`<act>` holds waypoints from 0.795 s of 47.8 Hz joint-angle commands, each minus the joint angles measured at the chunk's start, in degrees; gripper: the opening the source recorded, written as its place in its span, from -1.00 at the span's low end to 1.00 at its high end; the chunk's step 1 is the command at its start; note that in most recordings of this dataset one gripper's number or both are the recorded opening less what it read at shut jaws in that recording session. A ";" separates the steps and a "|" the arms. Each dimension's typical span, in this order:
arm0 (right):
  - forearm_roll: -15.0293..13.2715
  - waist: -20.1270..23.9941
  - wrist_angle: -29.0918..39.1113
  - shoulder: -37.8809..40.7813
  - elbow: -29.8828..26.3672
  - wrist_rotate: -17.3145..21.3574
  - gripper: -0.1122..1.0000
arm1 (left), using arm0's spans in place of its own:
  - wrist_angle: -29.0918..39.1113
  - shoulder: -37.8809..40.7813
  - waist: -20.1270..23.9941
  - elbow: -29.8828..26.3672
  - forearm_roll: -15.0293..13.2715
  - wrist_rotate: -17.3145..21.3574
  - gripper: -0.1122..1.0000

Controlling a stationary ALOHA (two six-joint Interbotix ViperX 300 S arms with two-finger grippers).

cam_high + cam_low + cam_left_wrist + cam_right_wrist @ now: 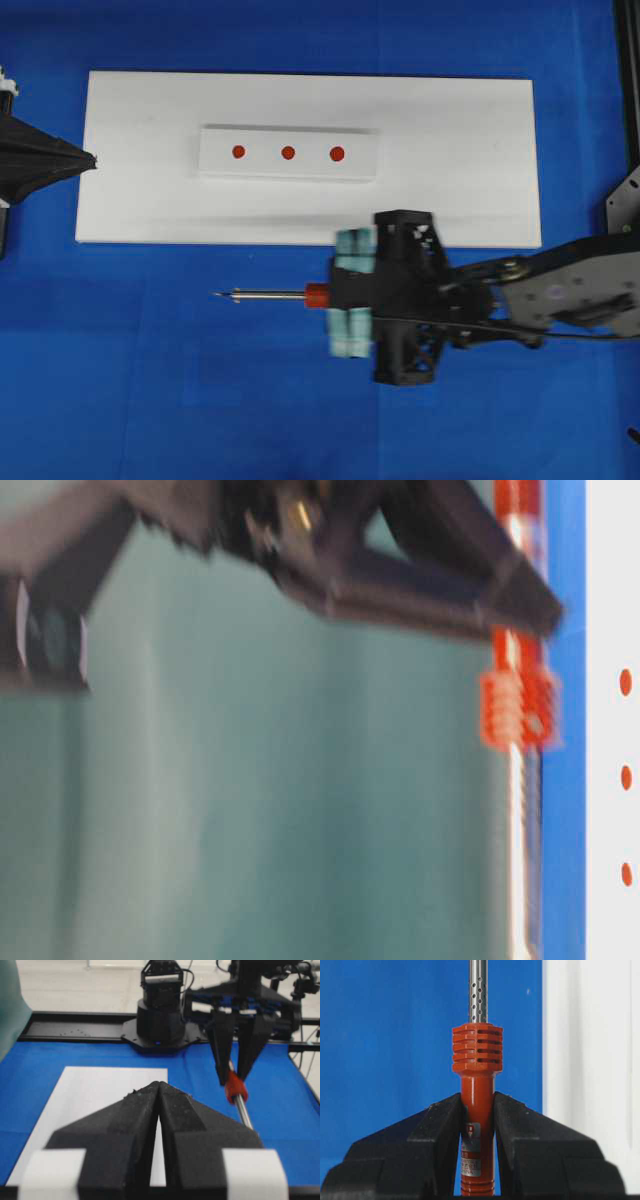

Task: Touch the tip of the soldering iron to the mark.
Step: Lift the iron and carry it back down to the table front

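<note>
Overhead first: soldering iron (270,294) is lying level, long axis running left-right, thin tip pointing left, over the blue counter (150,390) just on the near side of the white board (460,190). Right claw (352,293) is clamped on the red-orange handle end, arm coming in from the right. On the board there's a smaller white strip (289,153) with three red marks in a row: left mark (238,152), middle mark (288,153), right mark (337,153). The tip sits apart from all of them, off the board entirely. Left claw (85,159) is at the board's left edge, jaws together, holding nothing.

Table-level view is super blurry. You can make out the iron's ribbed orange collar (518,708) and a shiny streak of shaft running up-down in the picture beside the blue, with three red dots at the right edge on white. Dark arm parts fill the top.

Left wrist view: left claw's two black fingers (125,1130) pressed shut over the board, and across the counter the right claw pinching the iron, shaft angling toward the camera.

Right wrist view: both black fingers (430,1130) squeeze the red handle, ribbed collar and perforated silver shaft (478,990) sticking straight out past them over blue, white board off to the right.
</note>
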 commanded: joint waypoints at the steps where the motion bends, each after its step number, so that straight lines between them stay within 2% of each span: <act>1: -0.26 -0.26 -0.35 0.35 -3.34 0.00 -0.69 | -0.26 0.18 0.00 -0.53 0.09 -0.09 -0.80; 8: -0.26 -0.35 -0.35 1.58 -5.01 0.00 -0.69 | -0.18 0.09 -0.09 -0.53 0.09 -0.09 -0.80; 19: -0.26 -0.79 -1.76 3.08 -4.57 0.26 -0.69 | -0.09 0.18 0.00 -0.53 0.09 -0.09 -0.80; 38: 0.09 -1.49 -19.16 11.43 -0.09 1.67 -0.69 | -0.09 0.18 0.00 -0.53 0.09 -0.09 -0.80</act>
